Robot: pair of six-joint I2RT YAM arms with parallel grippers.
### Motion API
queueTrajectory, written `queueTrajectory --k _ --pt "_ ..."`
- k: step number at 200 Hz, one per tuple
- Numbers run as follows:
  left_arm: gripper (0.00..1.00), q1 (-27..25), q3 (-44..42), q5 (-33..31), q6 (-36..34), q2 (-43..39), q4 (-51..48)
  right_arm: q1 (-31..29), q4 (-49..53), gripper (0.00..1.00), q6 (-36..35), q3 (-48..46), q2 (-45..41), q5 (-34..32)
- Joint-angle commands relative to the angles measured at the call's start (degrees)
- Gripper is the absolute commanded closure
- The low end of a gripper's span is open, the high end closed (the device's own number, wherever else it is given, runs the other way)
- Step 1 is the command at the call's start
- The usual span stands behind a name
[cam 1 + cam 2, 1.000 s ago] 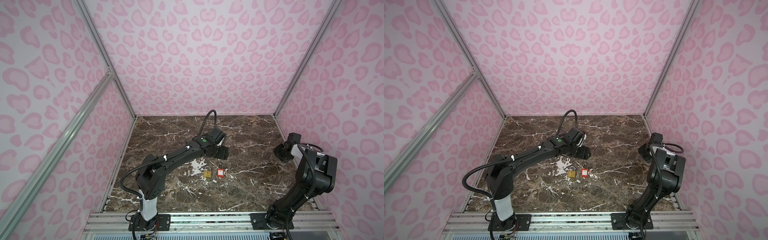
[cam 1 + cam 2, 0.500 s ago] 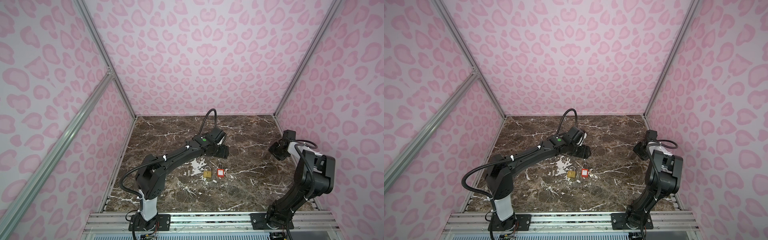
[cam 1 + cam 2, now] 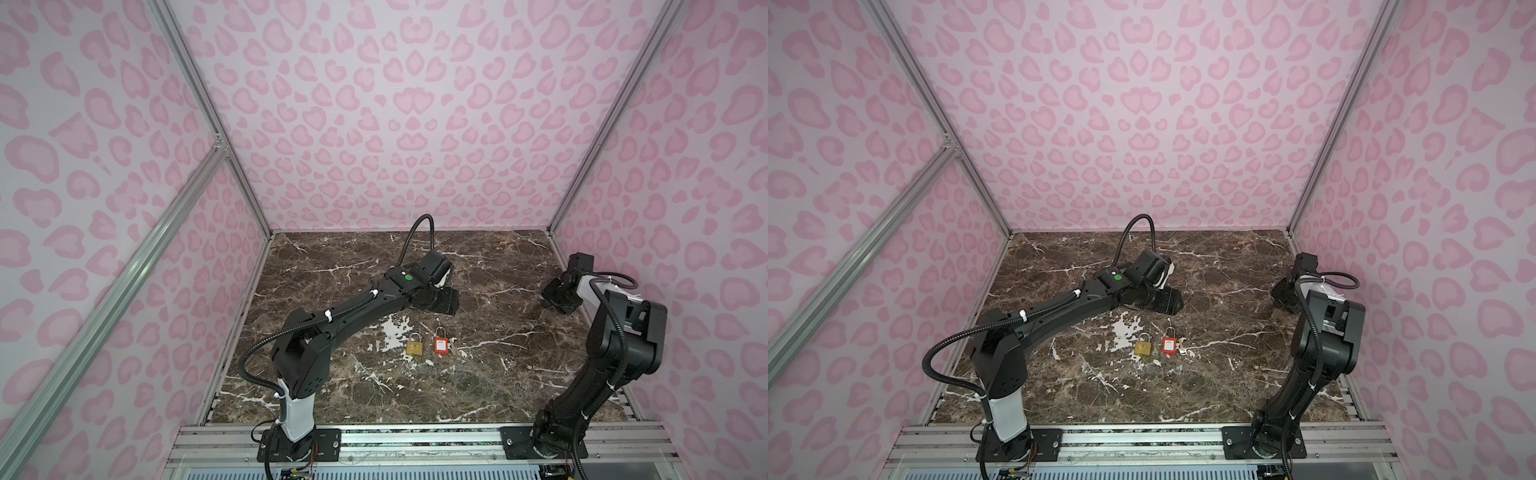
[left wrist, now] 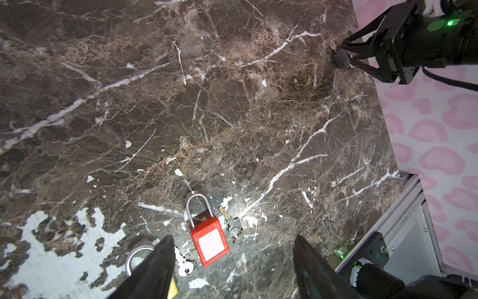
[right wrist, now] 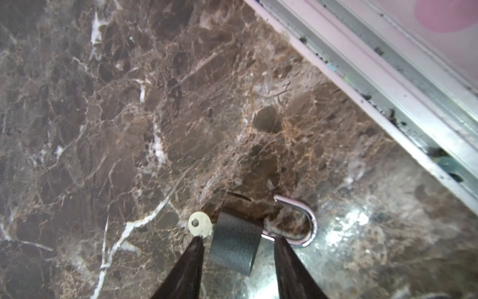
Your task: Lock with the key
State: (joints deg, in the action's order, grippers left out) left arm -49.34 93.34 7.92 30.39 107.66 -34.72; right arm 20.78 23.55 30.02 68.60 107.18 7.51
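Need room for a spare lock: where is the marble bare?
Bare: the broad front strip of the marble table between the brass padlock and the front rail; the back band by the rear wall; the stretch between the red padlock and the right tool. Crowded: the middle, where both padlocks and keys lie by the open left tool.

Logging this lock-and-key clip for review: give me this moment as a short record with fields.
left gripper: open, empty, near red lock
right gripper: open, astride grey lock by the right wall
grey lock: round key at one end, shackle at the other
brass lock: beside red lock, apart, mid-table
silver key: between brass and red locks
dark key: on red lock's other side
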Motion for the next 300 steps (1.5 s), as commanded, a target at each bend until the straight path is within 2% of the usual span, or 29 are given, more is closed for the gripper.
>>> queueTrajectory --k 1,67,114,161,211,241,250,300 --pt "0.26 0.0 0.2 -0.2 -0.4 -0.3 -1.0 0.3 0.2 0.53 -1.1 0.7 1.1 -0.8" --pt "0.26 0.0 -0.3 -0.4 -0.5 -0.6 -1.2 1.1 0.5 0.53 -1.4 2.0 3.9 -0.6" --pt "0.26 0.0 -0.6 -0.7 -0.4 -0.7 -1.1 0.1 1.8 0.54 -1.6 2.0 5.7 3.0" --pt "0.26 2.4 -1.3 2.0 -0.4 -1.9 -0.5 -5.3 5.5 0.54 -2.3 2.7 8.6 6.9" --pt "0.26 4.3 -5.8 0.7 -0.9 -5.2 0.1 -14.3 10.0 0.55 -4.0 5.5 11.0 9.1" --pt "0.26 4.5 -8.8 -0.3 -0.4 -7.0 0.9 -20.3 9.7 0.57 -3.4 4.9 11.1 12.6" --pt "0.26 4.5 -9.7 -0.6 -0.2 -7.7 1.3 -22.0 10.7 0.57 -3.7 5.0 10.6 10.9" --pt "0.26 5.3 -12.8 -1.7 -0.2 -10.2 1.6 -28.6 12.3 0.57 -5.5 2.0 5.7 13.9"
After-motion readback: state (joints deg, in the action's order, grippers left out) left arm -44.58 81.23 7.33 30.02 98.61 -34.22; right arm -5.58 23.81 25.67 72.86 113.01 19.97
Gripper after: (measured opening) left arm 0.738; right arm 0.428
